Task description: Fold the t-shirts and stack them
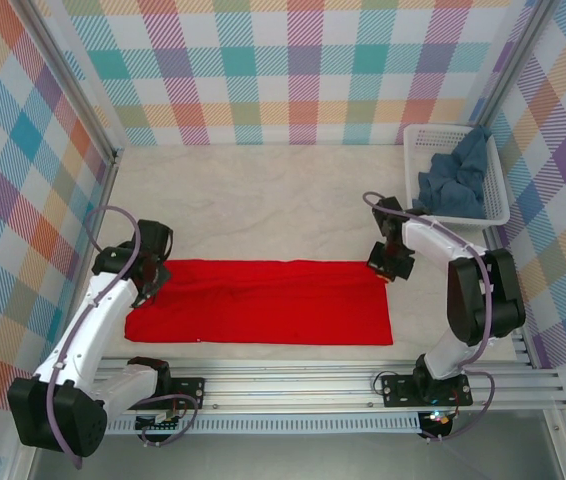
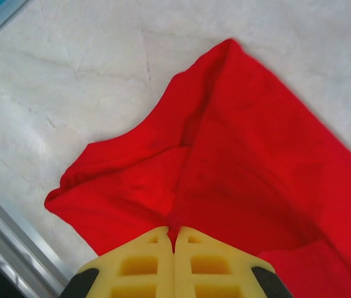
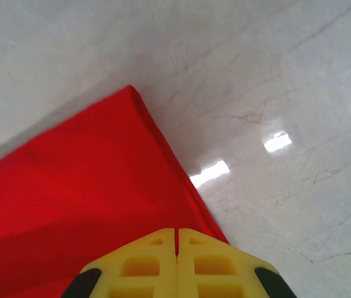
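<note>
Pale marbled worktop (image 1: 263, 200), top view: two t-shirts, one basket. One red t-shirt (image 1: 263, 300) lies as a long flat band, with the left gripper (image 1: 151, 283) at its left end and the right gripper (image 1: 388, 265) at its far right corner. One blue-grey t-shirt (image 1: 458, 180) sits crumpled in the white basket (image 1: 443, 128), beyond the red t-shirt's right end.

Left wrist view: left gripper (image 2: 174, 234), jaws closed on a raised pleat of the red t-shirt (image 2: 256, 155).

Right wrist view: right gripper (image 3: 177, 233), jaws pressed together over the edge of the red t-shirt (image 3: 70, 186). Whether cloth is pinched cannot be told.
</note>
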Tool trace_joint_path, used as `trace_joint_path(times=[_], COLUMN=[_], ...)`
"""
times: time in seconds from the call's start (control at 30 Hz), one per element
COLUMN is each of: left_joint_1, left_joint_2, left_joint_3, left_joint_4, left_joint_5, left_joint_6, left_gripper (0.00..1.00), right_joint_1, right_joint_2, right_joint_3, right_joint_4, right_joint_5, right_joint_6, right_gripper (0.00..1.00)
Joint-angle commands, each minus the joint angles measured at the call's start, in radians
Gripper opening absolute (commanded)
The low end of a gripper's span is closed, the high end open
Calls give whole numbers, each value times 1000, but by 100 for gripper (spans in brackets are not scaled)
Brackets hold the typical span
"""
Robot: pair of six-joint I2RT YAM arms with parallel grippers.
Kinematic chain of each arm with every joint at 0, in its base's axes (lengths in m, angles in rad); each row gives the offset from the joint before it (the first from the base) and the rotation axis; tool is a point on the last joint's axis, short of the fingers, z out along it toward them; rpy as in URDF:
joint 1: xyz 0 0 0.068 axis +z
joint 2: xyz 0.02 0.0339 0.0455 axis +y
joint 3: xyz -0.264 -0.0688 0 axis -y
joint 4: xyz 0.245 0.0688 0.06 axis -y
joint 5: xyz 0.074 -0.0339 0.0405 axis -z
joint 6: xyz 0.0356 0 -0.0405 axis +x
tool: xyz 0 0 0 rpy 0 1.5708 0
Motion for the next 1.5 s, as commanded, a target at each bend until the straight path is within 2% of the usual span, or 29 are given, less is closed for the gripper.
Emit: trace_joint_path(times=[0.0, 0.4, 0.47, 0.5, 0.57, 0.63, 0.7, 0.8, 0.9, 1.0, 1.13, 1.3, 1.47], left_joint_1=[-3, -8, -9, -9, -10, -10, -11, -10, -10, -13, -59, -120, -150], left_joint_2=[0, 5, -2, -9, -34, -68, -91, -56, 39, 152, 301, 416, 423], left_joint_3=[-21, -38, -41, -45, -44, -34, -12, 49, 77, 75, 78, 73, -17], left_joint_4=[2, -24, -47, -54, -89, -110, -107, -67, 52, 186, 315, 285, 215], left_joint_5=[-7, -28, -29, -26, -31, -49, -62, -54, 49, 208, 363, 402, 407], left_joint_6=[-23, -31, -56, -67, -102, -133, -143, -120, -68, -39, -5, 22, 3], left_gripper=[0, 0, 0, 2, 16, 30, 35, 36, 36, 31, 30, 29, 26], right_joint_1=[7, 16, 17, 15, 17, 17, 16, 17, 23, 36, 85, 91, 90], right_joint_2=[-18, -39, -47, -59, -96, -145, -198, -251, -226, -150, -55, -27, -35], right_joint_3=[-22, -52, -57, -64, -77, -86, -94, -103, -87, -67, -46, -139, -187], right_joint_4=[-6, -11, -20, -23, -33, -47, -49, -7, 71, 160, 192, 201, 166], right_joint_5=[10, 24, 34, 43, 63, 87, 103, 98, 29, -111, -198, -237, -208], right_joint_6=[17, 35, 43, 48, 61, 79, 94, 100, 79, 62, 85, 129, 113], right_gripper=[0, 0, 10, 14, 22, 25, 26, 26, 23, 18, 13, 13, 14])
